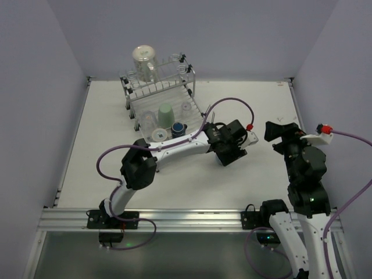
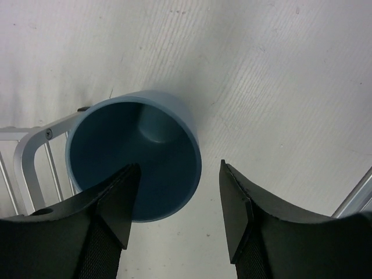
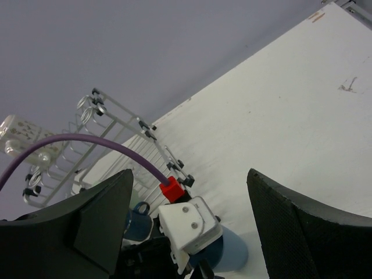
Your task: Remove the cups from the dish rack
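Observation:
The silver wire dish rack (image 1: 132, 100) stands at the back centre of the table and also shows in the right wrist view (image 3: 125, 119). On it are a pale green tumbler (image 1: 165, 115), a dark blue mug (image 1: 178, 129), a clear glass (image 1: 147, 121) and a pale cup (image 1: 160, 135). My left gripper (image 1: 232, 145) is open just right of the rack, over a light blue tumbler (image 2: 136, 154) that sits mouth-up on the table. One finger (image 2: 119, 200) is over its mouth, the other (image 2: 235, 203) is outside the rim (image 2: 180, 165). My right gripper (image 1: 278, 131) is open, empty and raised further right (image 3: 190, 174).
A large clear jar (image 1: 143, 58) sits on the rack's raised back rail. Silver metal bars (image 2: 26, 154) show at the left edge of the left wrist view. Grey walls close in the table on three sides. A purple cable (image 1: 229, 100) arcs over the left arm.

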`<state>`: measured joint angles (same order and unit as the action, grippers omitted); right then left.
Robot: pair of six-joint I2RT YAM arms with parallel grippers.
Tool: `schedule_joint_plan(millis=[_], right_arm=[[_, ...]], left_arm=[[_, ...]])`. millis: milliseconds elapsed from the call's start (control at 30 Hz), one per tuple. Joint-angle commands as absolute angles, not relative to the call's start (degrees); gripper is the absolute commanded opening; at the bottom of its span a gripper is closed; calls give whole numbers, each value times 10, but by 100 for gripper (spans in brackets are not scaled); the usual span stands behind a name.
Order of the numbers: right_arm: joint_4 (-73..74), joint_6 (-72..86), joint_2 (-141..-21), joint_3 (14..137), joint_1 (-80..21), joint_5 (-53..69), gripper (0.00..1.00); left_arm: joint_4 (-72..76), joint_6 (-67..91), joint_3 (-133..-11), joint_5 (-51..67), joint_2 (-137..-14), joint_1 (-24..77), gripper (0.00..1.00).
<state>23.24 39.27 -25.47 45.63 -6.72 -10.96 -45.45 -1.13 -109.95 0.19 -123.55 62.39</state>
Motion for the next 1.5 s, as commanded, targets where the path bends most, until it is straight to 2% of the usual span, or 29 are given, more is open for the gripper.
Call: schedule_joint_plan(millis=[0,67,133,167,333,500,700,767,900,1167,1267,1333,1400,1467], right_arm=[[238,374,-251,489,-66,-112,82],[248,368,-245,497,-66,-116,82],[253,363,-238,499,-66,-116,82],[257,362,-236,504,-66,-118,82],[279,354,-210,518,-66,-108,81],[302,340,-208,507,-65,-76,79],[262,371,-300,394,-74,112,77],[237,380,-320,347,-97,104,78],[213,381,-386,332,-173,43,79],[201,365,-446,345,-175,1,72],[179,363,-480,351,-175,10,62],[178,359,-510,359,-177,11,61],[177,353,-526,370,-177,7,54],[174,351,-543,380,-177,3,52]], left_arm=[[-451,-9,-1130,-15,-1220,627,64],[-432,-5,-1124,-29,-1202,626,71],[-415,-5,-1114,-40,-1175,625,96],[-397,13,-1112,-45,-1166,624,99],[-318,45,-1073,-69,-1079,608,100],[-210,94,-961,-91,-971,569,100],[-183,151,-783,-181,-806,510,100],[-201,161,-744,-212,-752,501,100],[-228,178,-662,-276,-660,493,100],[-259,179,-580,-342,-543,492,100],[-254,173,-560,-360,-527,492,100],[-245,167,-550,-362,-519,491,100],[-240,153,-544,-349,-517,492,100],[-243,143,-547,-343,-519,492,100]])
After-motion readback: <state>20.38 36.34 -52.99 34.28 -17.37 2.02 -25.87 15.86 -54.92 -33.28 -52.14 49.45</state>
